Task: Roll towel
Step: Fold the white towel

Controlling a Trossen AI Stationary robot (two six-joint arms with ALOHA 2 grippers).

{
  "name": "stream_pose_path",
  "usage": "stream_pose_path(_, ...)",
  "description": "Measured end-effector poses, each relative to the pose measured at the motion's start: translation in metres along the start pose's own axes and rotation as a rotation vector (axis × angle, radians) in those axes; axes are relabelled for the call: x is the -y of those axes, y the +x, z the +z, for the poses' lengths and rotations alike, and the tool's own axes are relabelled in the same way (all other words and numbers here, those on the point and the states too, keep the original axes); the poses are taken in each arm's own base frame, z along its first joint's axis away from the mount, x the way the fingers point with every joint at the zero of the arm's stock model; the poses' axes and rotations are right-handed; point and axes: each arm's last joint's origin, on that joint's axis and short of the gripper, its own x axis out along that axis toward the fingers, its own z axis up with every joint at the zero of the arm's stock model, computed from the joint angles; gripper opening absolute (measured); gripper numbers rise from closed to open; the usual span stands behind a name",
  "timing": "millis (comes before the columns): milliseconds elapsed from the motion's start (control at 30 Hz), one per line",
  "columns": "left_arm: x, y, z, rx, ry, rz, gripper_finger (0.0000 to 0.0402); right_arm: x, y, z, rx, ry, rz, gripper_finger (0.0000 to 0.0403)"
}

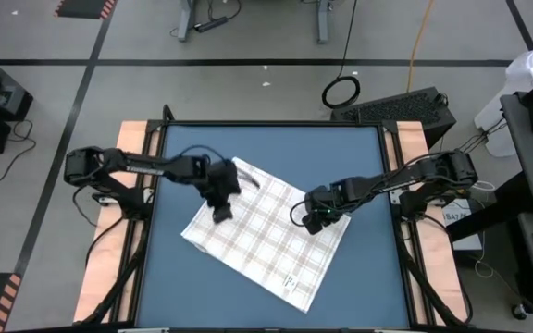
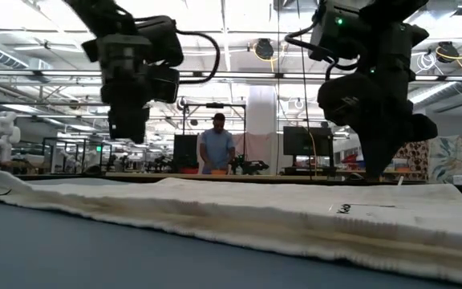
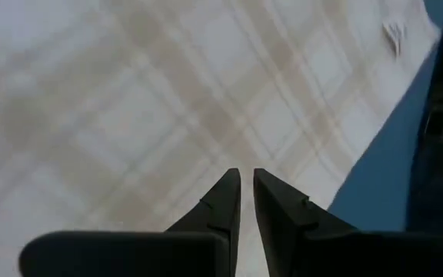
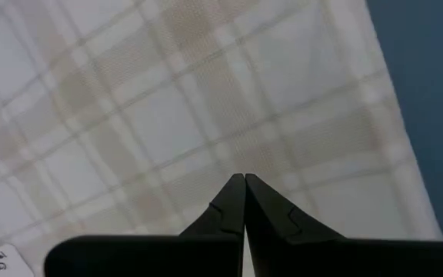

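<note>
A thin white cloth towel with a faint beige plaid (image 1: 268, 229) is seen spread flat and askew on the blue rectangular surface (image 1: 359, 277), roughly at its middle, one corner turned toward the near edge (a small label is printed near that corner). The left claw (image 1: 220, 213) is held over the towel's left-hand part, its fingers (image 3: 223, 201) drawn almost together with only a thin slit between them and nothing gripped. The right claw (image 1: 315, 222) is poised over the towel's right-hand edge, fully closed and empty. A person (image 2: 216, 148) is visible in the room beyond.
</note>
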Motion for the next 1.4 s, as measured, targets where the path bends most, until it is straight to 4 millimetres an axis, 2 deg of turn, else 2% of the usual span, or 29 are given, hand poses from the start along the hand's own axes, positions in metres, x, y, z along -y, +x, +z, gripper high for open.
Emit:
stream_pose_path(67, 0.001, 0.016, -0.012, -0.016, 0.035, 0.004, 0.0043, -0.001, 0.000, -0.002, 0.019, -0.010, -0.009, 0.0000)
stream_pose_path(200, -0.003, 0.035, -0.035, -0.060, 0.041, 0.061, 0.0043, -0.004, 0.007, -0.009, 0.031, 0.035, -0.041, 0.0000)
stream_pose_path(300, -0.013, 0.042, -0.051, -0.092, 0.028, 0.156, 0.0043, -0.007, 0.017, -0.016, 0.008, 0.065, -0.074, 0.0000)
stream_pose_path(467, -0.026, 0.043, -0.059, -0.070, 0.052, 0.224, 0.0043, -0.015, 0.033, -0.035, -0.053, 0.110, -0.098, 0.0000)
stream_pose_path(700, -0.039, 0.038, -0.047, 0.038, 0.064, 0.276, 0.0043, -0.035, 0.036, -0.061, -0.056, 0.241, 0.018, 0.0000)
stream_pose_path(933, -0.051, 0.029, -0.041, 0.060, -0.001, 0.288, 0.0043, -0.042, 0.034, -0.079, -0.048, 0.307, 0.023, 0.0000)
stream_pose_path(1100, -0.048, 0.019, -0.028, 0.069, -0.025, 0.227, 0.0043, -0.046, 0.032, -0.074, -0.031, 0.317, 0.052, 0.0000)
stream_pose_path(1267, -0.026, -0.006, -0.003, 0.135, 0.004, 0.195, 0.0043, -0.059, 0.017, -0.062, -0.044, 0.257, 0.084, 0.0000)
stream_pose_path(1400, -0.008, -0.026, 0.007, 0.160, -0.074, 0.162, 0.0043, -0.067, -0.001, -0.049, -0.029, 0.164, 0.046, 0.0000)
